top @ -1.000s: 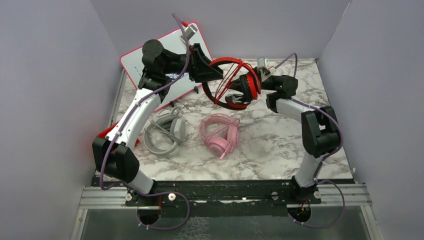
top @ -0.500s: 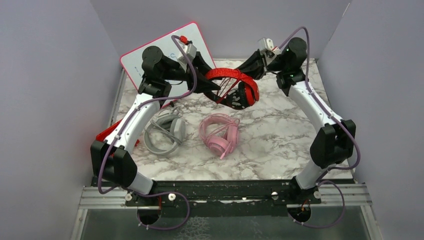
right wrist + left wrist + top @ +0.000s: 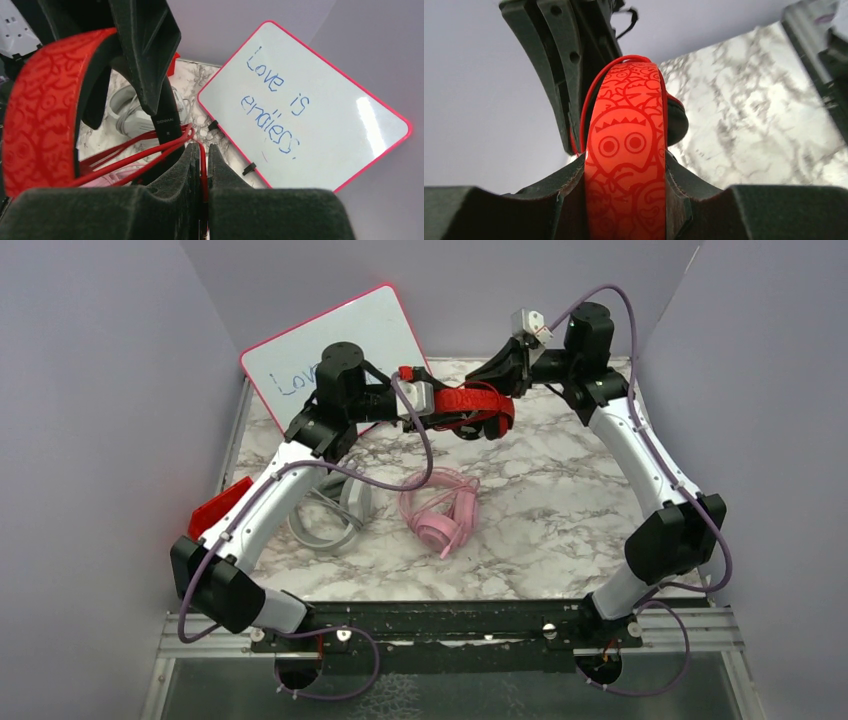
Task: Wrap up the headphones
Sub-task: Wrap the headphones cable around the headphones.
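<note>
The red-and-black headphones (image 3: 478,406) hang in the air at the back middle, between both grippers. My left gripper (image 3: 442,412) is shut on their patterned red headband (image 3: 624,150), which fills the space between its fingers (image 3: 559,200). My right gripper (image 3: 492,376) comes in from the right and is shut on the thin red cable (image 3: 202,160); several cable strands (image 3: 130,160) run across the headphones. The pink headphones (image 3: 440,508) lie on the marble table (image 3: 560,510). The grey headphones (image 3: 335,520) lie left of them, partly hidden under my left arm.
A pink-rimmed whiteboard (image 3: 345,335) with blue writing leans against the back wall, also in the right wrist view (image 3: 305,110). A red object (image 3: 220,505) lies at the table's left edge. Purple walls close in the left, back and right sides.
The right arm rose and the left arm sank with the red-and-black headphones. The left gripper swung round, and the headband turned from upright to nearly flat. The right arm was already in the air earlier.
</note>
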Robot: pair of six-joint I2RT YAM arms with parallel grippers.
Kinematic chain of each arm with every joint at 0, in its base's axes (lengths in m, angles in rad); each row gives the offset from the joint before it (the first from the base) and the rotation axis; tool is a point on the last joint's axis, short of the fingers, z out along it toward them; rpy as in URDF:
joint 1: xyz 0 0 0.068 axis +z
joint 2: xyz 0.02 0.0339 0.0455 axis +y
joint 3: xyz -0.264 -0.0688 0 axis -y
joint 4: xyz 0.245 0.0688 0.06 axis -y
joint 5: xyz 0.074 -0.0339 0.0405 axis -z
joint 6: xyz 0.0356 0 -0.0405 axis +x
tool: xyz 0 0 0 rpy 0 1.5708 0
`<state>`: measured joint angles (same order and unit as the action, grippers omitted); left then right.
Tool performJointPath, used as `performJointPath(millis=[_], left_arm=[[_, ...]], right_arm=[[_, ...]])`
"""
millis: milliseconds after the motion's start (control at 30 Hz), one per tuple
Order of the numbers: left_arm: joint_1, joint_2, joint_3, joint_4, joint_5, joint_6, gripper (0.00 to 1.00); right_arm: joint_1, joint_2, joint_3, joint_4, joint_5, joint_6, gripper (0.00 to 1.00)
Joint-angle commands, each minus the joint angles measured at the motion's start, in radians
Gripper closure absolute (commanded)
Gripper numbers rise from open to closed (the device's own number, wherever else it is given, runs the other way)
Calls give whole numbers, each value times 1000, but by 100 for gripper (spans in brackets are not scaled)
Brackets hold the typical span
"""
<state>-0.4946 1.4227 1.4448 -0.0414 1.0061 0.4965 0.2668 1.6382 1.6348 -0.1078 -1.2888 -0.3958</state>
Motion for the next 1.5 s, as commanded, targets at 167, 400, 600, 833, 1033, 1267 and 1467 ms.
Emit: performJointPath(millis=[167, 400, 600, 833, 1033, 1267, 1467], left_arm=[[-189, -140, -149, -36, -485, 452, 100], [-259, -147, -210, 3, -622, 540, 100], [-272, -158, -274, 73, -711, 574, 100], [-272, -137, -294, 105, -752, 591, 100], [-272, -109, -267, 85, -748, 587, 100], [-273, -87, -259, 71, -768, 598, 100], [-272, -67, -245, 75, -769, 597, 100]], right_arm=[[20, -65, 33, -116, 234, -4, 92], [67, -83, 81, -246, 405, -65, 99], [86, -116, 103, -335, 482, -43, 99], [114, -160, 85, -390, 476, 92, 99], [135, -147, 119, -455, 487, 247, 99], [152, -124, 155, -508, 536, 406, 99], [171, -74, 232, -640, 602, 483, 99]])
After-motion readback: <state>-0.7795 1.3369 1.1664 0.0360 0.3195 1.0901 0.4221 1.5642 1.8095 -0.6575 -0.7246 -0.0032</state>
